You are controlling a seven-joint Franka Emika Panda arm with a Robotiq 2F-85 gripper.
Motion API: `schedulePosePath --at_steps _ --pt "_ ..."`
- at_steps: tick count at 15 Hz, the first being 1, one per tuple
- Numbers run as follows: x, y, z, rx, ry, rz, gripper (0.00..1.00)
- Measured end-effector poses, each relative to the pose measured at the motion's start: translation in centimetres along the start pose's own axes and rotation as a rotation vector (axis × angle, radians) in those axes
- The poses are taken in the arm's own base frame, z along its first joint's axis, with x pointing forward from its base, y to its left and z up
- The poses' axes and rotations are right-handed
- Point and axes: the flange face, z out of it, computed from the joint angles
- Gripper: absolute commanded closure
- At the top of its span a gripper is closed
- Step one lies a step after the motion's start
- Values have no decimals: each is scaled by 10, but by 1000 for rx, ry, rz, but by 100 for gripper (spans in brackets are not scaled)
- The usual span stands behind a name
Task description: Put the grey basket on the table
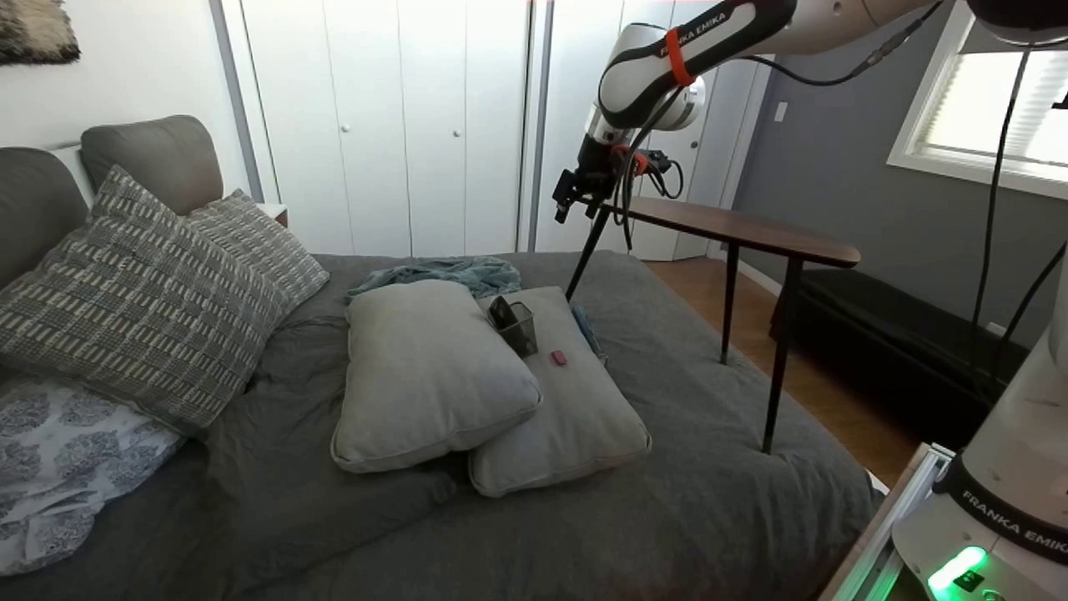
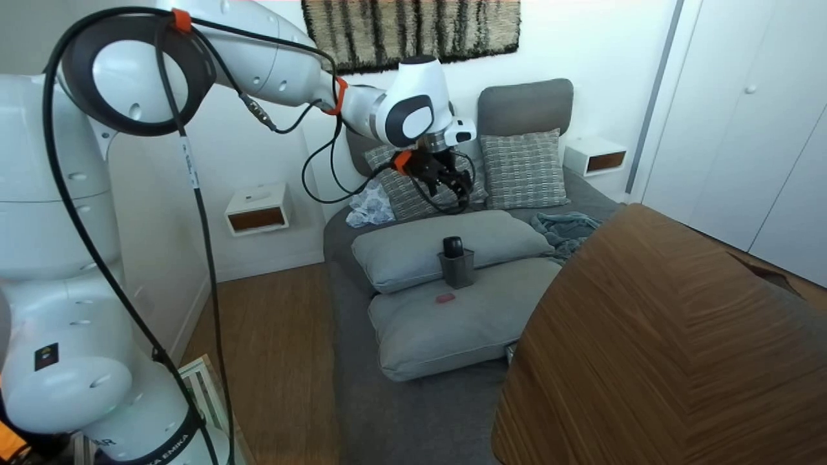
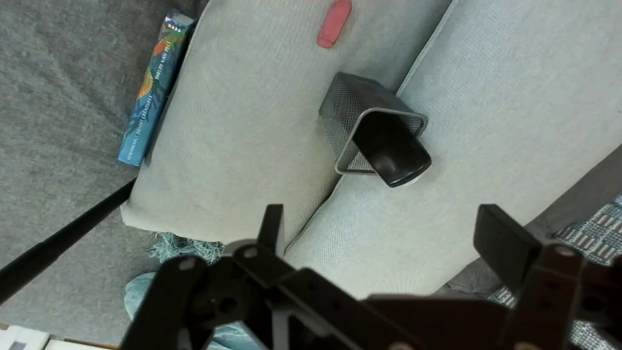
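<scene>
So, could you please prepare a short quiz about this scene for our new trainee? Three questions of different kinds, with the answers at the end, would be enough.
1. What colour is the top of the table?
2. True or false: in the wrist view, the gripper is open.
3. Where is the grey basket? A) on the table; B) on a light grey pillow; C) held by the gripper.

Key: 1. brown; 2. true; 3. B.

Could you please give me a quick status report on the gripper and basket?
Gripper open, nothing held. Grey basket on a light pillow, not yet on the table. Possibly in the way: black object jutting out of the basket.
</scene>
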Motion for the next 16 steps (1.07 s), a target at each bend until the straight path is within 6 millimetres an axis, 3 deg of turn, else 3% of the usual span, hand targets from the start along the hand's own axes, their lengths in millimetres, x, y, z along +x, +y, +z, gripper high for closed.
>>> schedulePosePath --at_steps 2,10,12,16 --pt "0 -2 20 -24 -22 24 0" --pt "4 -14 143 -136 -127 151 0" --pt "3 -14 154 -137 -137 152 0" --pt "5 -13 149 -138 -129 154 0"
